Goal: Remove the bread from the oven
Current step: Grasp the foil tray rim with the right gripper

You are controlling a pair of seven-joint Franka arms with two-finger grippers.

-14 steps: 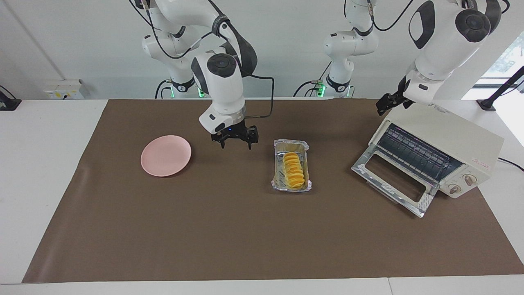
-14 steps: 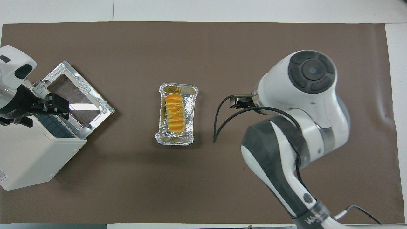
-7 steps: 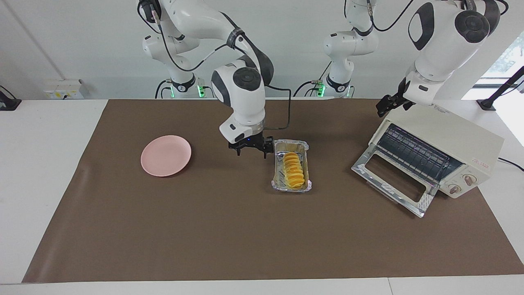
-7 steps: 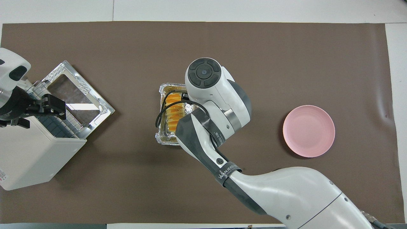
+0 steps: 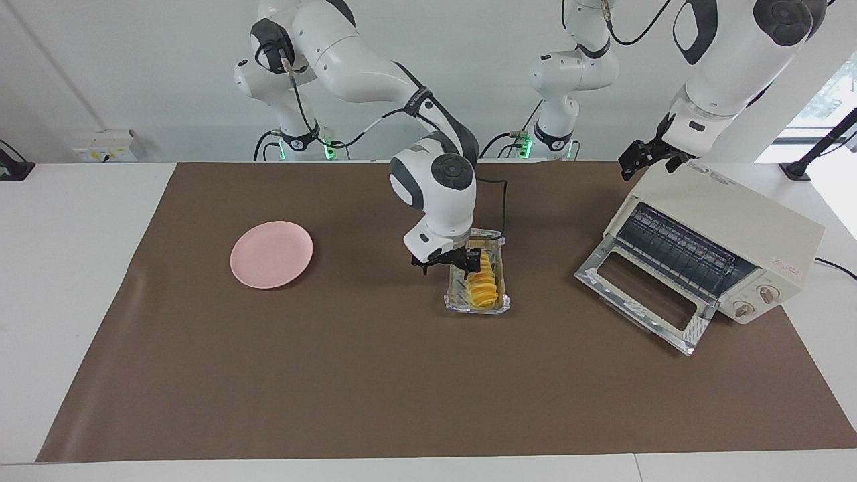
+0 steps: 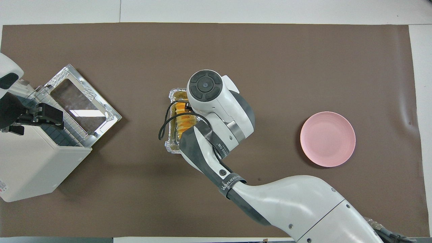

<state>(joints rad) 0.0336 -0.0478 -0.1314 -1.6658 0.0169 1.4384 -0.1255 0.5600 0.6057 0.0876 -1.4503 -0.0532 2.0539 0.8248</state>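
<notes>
The bread (image 5: 483,286) (image 6: 182,118), a ridged golden-yellow roll, lies in a silver foil tray (image 5: 458,302) (image 6: 171,146) on the brown mat, apart from the oven. My right gripper (image 5: 450,262) hangs low over the tray's end farther from the robots, open, one finger (image 5: 473,258) above the bread; in the overhead view its wrist hides it. The cream oven (image 5: 730,231) (image 6: 33,165) stands at the left arm's end of the table, its glass door (image 5: 643,296) (image 6: 82,101) dropped open and its wire rack showing. My left gripper (image 5: 644,158) (image 6: 37,115) waits open over the oven's top edge.
A pink plate (image 5: 271,254) (image 6: 327,139) sits on the mat toward the right arm's end. The right arm's forearm slants over the mat between plate and tray. The brown mat (image 5: 375,375) covers most of the table.
My right gripper has swung from beside the plate across to the foil tray and come down over the bread. The left gripper has shifted slightly over the oven top.
</notes>
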